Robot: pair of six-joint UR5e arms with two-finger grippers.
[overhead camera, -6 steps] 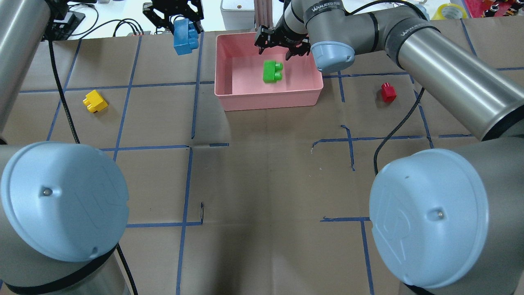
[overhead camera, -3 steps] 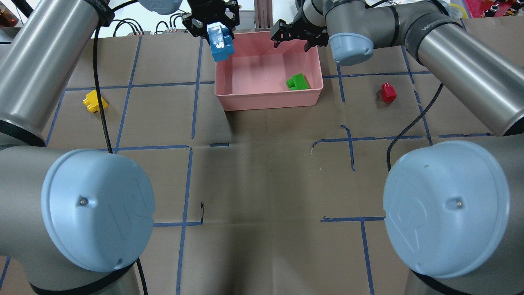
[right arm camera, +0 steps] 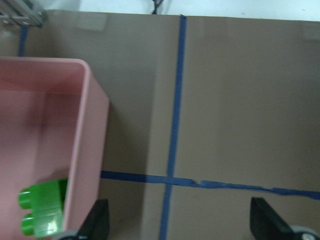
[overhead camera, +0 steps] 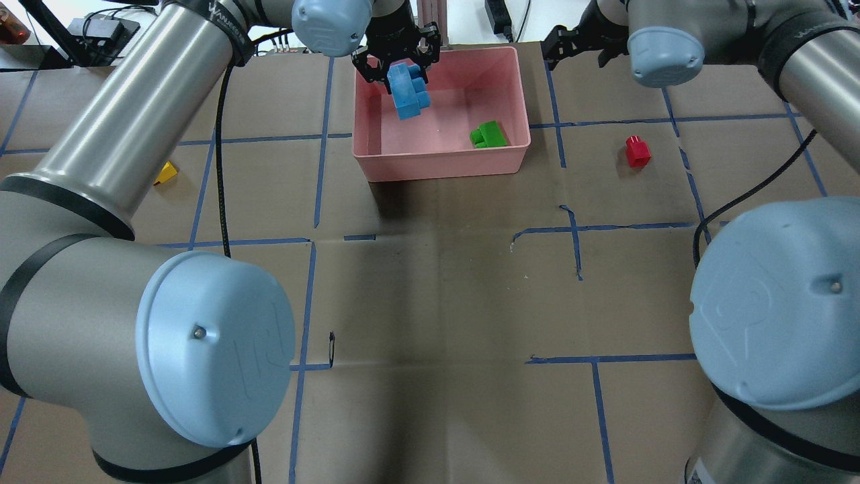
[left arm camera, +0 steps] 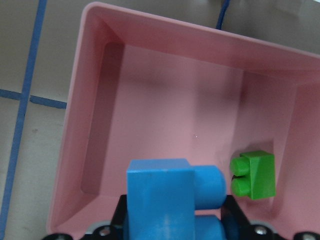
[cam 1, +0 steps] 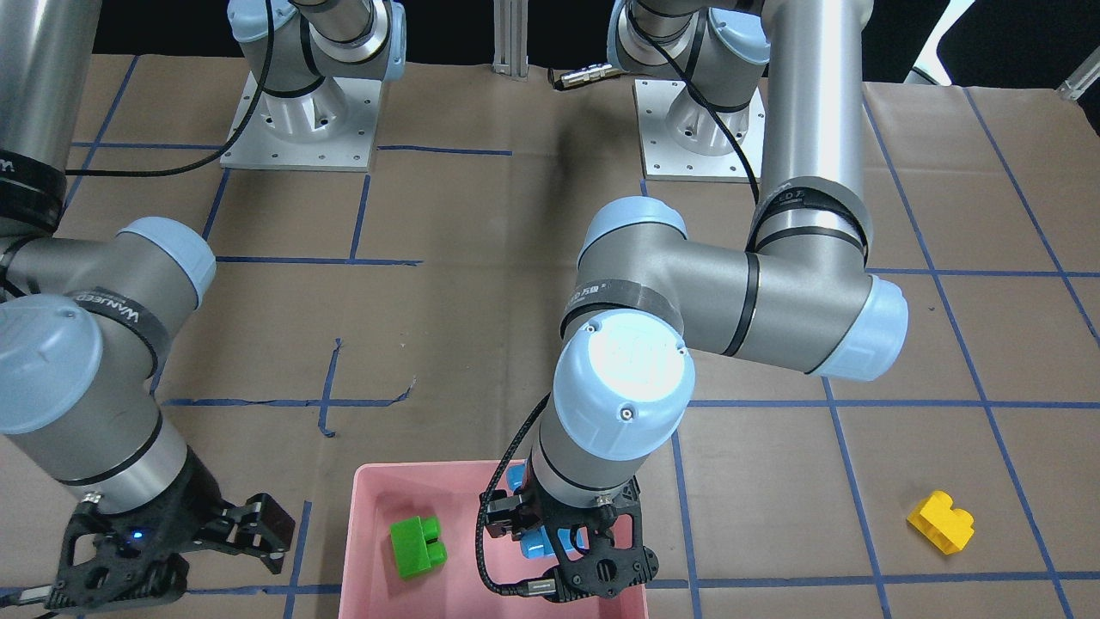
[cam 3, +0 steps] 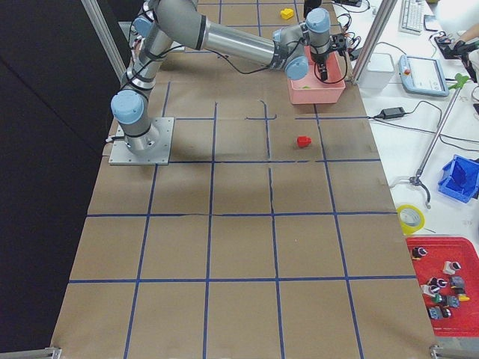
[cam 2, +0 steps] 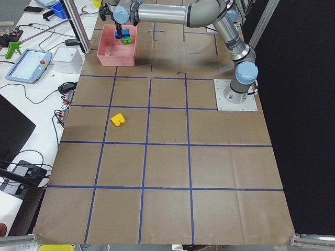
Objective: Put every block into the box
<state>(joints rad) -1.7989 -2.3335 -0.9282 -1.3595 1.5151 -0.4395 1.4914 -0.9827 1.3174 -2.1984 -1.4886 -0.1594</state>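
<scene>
My left gripper is shut on the blue block and holds it above the left part of the pink box. The left wrist view shows the blue block between the jaws over the box floor. The green block lies in the box by its right wall, as the front view also shows. My right gripper is open and empty, beyond the box's far right corner, its fingers wide apart over bare paper. The red block lies right of the box. The yellow block lies far to its left.
In the overhead view my left arm hides most of the yellow block. Brown paper with blue tape lines covers the table. Cables and gear lie past the far edge behind the box.
My left gripper carried the blue block rightward from beyond the box's left side to above its inside. My right gripper rose and moved right, out past the box's right wall. The green block fell to the box's right.
</scene>
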